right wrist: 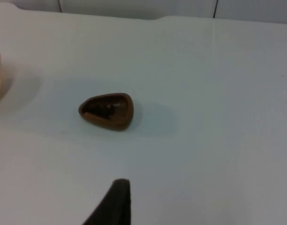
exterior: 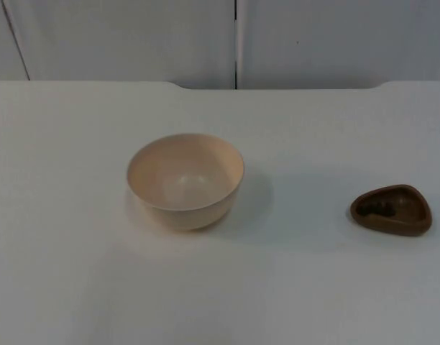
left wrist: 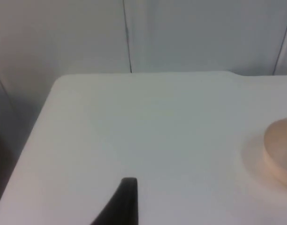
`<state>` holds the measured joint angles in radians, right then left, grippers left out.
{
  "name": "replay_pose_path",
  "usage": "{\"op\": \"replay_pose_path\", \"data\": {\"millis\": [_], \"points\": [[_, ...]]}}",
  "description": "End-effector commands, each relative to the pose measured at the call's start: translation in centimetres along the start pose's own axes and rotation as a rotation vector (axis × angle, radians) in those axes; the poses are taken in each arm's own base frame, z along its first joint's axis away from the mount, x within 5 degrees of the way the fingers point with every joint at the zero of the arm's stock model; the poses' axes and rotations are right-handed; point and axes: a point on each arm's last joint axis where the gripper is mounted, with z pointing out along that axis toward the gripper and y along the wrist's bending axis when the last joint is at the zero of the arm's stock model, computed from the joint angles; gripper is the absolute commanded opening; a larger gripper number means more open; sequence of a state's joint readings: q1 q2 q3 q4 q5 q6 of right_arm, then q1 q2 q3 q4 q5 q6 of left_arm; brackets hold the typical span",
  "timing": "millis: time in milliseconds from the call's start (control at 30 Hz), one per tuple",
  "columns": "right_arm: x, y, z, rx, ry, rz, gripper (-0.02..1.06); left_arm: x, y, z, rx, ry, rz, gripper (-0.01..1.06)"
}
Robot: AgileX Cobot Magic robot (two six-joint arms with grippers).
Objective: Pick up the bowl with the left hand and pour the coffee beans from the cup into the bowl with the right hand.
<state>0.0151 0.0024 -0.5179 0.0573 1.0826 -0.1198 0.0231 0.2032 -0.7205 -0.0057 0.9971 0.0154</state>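
Top view: bowl (exterior: 185, 181) sits left of centre, nearer my left gripper (left wrist: 127, 199); cup (exterior: 392, 209) lies right, nearer my right gripper (right wrist: 116, 199). Finger opening: cannot tell for either.

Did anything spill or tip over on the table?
No, nothing stands out. The cream bowl sits upright and empty. The small brown cup sits upright apart from it, with dark coffee beans inside. No beans lie on the white table.
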Motion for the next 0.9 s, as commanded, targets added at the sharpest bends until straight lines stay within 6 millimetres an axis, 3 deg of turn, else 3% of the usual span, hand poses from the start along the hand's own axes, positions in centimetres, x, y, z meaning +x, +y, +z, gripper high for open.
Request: {"op": "replay_pose_path", "data": {"millis": [0,267,867], "points": [[0.0,0.0,0.0,0.006,-0.001,0.002,1.05,-0.7,-0.2,0.6,0.025,-0.001,-0.021,1.05],[0.0,0.0,0.0,0.006,-0.001,0.002,1.05,-2.1,-0.4,3.2,0.052,0.066,-0.046,1.05],[0.0,0.0,0.0,0.006,-0.001,0.002,1.05,-9.6,-0.3,7.2,0.049,0.120,-0.011,1.05]]}}
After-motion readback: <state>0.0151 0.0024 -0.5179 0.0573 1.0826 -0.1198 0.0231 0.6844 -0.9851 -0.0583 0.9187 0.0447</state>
